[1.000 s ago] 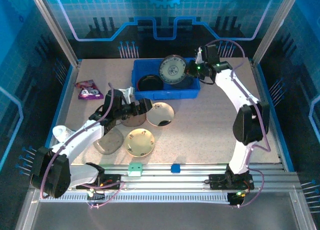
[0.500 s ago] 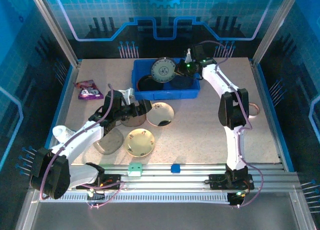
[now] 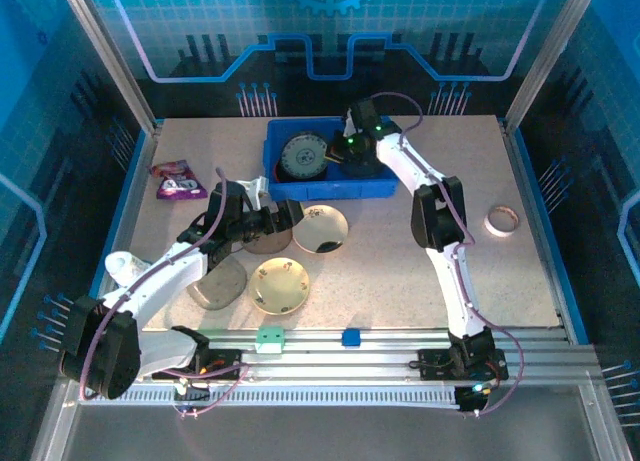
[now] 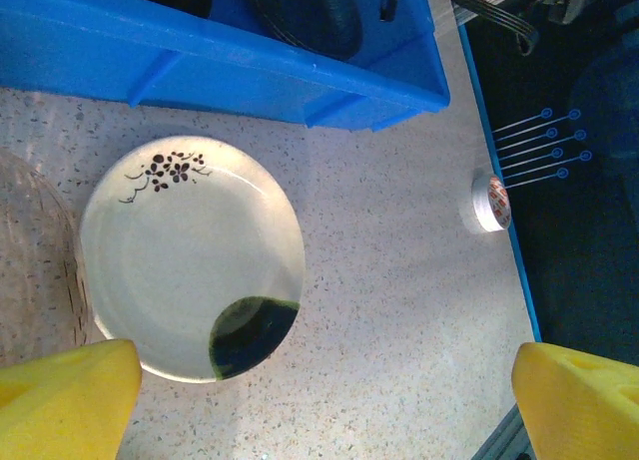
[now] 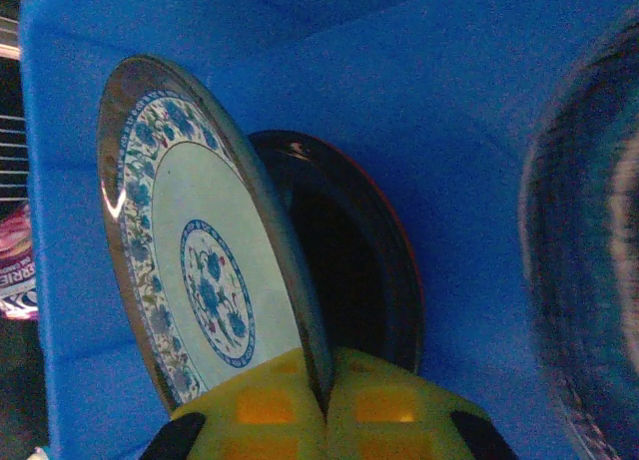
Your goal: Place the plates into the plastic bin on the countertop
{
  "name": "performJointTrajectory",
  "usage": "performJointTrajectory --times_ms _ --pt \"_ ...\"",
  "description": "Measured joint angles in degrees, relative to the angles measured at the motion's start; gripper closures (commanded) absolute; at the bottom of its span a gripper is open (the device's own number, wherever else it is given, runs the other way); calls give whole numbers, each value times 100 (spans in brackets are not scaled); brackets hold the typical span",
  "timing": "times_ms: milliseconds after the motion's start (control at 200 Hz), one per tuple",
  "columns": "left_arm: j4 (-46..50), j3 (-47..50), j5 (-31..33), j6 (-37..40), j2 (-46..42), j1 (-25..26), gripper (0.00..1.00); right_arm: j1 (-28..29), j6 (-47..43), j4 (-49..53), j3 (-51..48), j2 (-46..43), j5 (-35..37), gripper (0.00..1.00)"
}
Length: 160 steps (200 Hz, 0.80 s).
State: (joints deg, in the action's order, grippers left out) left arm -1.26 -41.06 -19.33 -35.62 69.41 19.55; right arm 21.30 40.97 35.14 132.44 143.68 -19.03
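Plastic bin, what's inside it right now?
In the plastic bin, the right gripper holds a blue-green patterned plate tilted on edge. It partly covers a black plate behind it. Another dark plate, blurred, sits alongside. What lies beneath them is hidden.

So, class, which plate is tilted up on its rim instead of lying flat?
The blue-green patterned plate, gripped at its rim by the right gripper over the plastic bin.
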Motion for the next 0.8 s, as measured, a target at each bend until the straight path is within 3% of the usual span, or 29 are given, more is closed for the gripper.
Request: performJointTrajectory --times_ms 165,335,515,800 --pt "13 0 0 -2 0 0 4 98 20 192 374 304 17 100" --pt "13 0 0 -4 0 0 4 157 -22 354 455 400 170 74" --pt "13 0 -2 -4 0 0 4 170 -101 452 481 400 365 54" --pt "9 0 -2 -9 31 0 4 243 -601 839 483 225 1001 42"
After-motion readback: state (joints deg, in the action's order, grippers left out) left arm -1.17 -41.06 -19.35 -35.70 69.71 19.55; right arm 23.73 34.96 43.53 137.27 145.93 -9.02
